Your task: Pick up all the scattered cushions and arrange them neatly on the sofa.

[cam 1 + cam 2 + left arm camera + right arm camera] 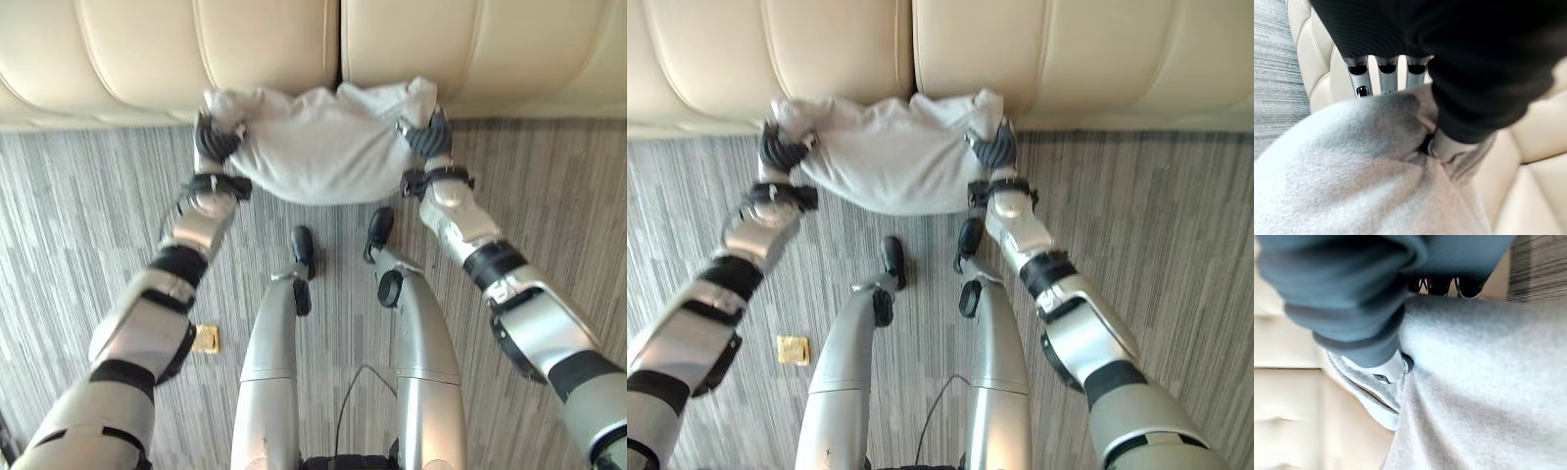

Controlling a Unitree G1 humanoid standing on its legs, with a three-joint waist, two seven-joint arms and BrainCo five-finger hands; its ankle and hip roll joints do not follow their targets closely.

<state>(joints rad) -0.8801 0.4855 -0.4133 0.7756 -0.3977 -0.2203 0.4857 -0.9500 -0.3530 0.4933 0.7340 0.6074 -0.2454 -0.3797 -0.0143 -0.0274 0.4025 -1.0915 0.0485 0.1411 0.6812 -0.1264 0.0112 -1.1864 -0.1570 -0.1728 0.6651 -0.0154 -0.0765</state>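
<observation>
Cream sofa (265, 49) ahead; grey cushion (323, 147) pinched between left hand (217, 137) and right hand (428, 135), fingertips buried in fabric.

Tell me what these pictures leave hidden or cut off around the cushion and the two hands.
- Left hand fingertips: left wrist view, sunk behind the grey cushion.
- Right hand fingers: right wrist view, behind the grey cushion.
- Cushion underside: turned from the eye views.
- Sofa: cut by top edge.

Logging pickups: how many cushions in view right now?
1. The grey cushion is held between the left hand and right hand, just in front of the cream sofa. Others may lie outside the views.
</observation>
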